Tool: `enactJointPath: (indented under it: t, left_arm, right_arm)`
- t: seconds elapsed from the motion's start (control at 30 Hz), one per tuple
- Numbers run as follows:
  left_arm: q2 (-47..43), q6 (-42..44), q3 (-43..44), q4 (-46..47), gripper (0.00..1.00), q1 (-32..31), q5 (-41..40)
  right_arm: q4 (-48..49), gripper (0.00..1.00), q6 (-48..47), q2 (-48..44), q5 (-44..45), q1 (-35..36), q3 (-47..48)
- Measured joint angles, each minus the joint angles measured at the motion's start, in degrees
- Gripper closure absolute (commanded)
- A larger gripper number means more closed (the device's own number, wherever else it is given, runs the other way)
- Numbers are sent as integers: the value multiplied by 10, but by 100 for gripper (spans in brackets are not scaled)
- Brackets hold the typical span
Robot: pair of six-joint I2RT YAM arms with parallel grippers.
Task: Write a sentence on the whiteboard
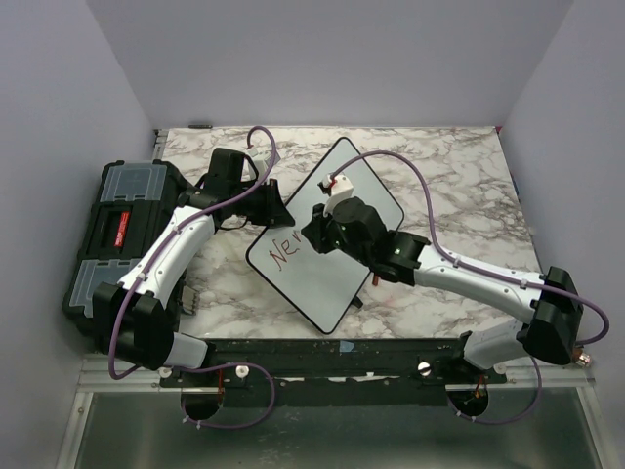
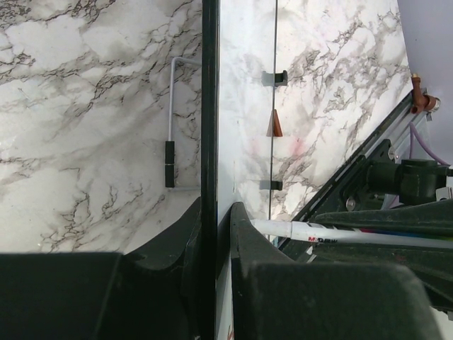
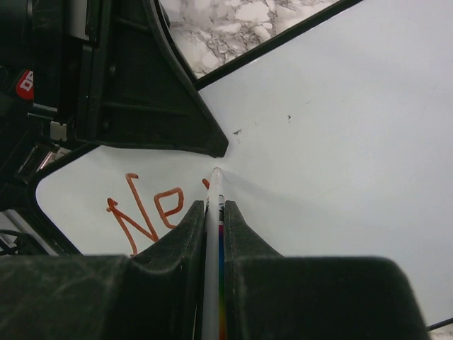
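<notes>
The whiteboard (image 1: 317, 283) lies tilted like a diamond on the marble table, and its black frame (image 2: 209, 127) runs upright between my left fingers. My left gripper (image 1: 276, 208) (image 2: 214, 221) is shut on that left edge. Red lettering (image 1: 286, 252) (image 3: 145, 209) reads "Ne", with the first stroke of a further letter beside it. My right gripper (image 1: 314, 227) (image 3: 214, 210) is shut on a white marker (image 3: 214, 198) (image 2: 304, 229). The marker's tip touches the whiteboard's surface (image 3: 333, 127) just right of the letters.
A black toolbox (image 1: 122, 230) (image 3: 28, 71) stands at the table's left edge, behind my left arm. The left gripper's finger (image 3: 163, 106) lies close above the marker tip. The board's small feet (image 2: 274, 76) and a wire stand (image 2: 170, 120) show underneath. Purple cables loop over both arms.
</notes>
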Motion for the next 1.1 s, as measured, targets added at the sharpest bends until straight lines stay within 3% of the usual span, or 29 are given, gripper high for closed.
enactJointPath:
  t: [0.53,1.1]
  left_arm:
    - [0,0,0,0,100,-1,-4]
    - [0,2,0,0,100,-2,-7]
  right_arm:
    - [-4,99,-3,15,2,-10,21]
    - [0,99,9,-29,19,-11,-53]
